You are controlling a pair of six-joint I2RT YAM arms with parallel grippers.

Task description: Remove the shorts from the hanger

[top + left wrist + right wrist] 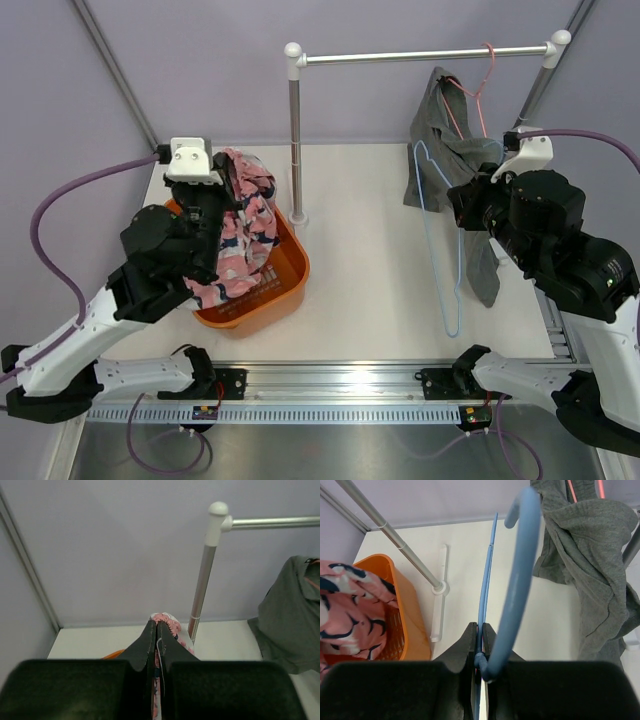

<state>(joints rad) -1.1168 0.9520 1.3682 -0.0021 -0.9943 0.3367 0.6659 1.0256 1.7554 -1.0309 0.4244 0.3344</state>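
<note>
The bench (370,260) carries a rack (420,56) at the far side, with a grey garment (440,130) hung at its right end, and a basket (285,280) at near left. The shorts (245,215) hang over the basket, pinched in the left hand (157,626), its fingers pressed together on the cloth. The hanger (517,570) is bare and well apart on the right, its wire pinched by the right hand (480,630). The shorts look free, so release seems next: lower the cloth into the basket before spreading the fingers, keeping the hanger off the grey garment.
</note>
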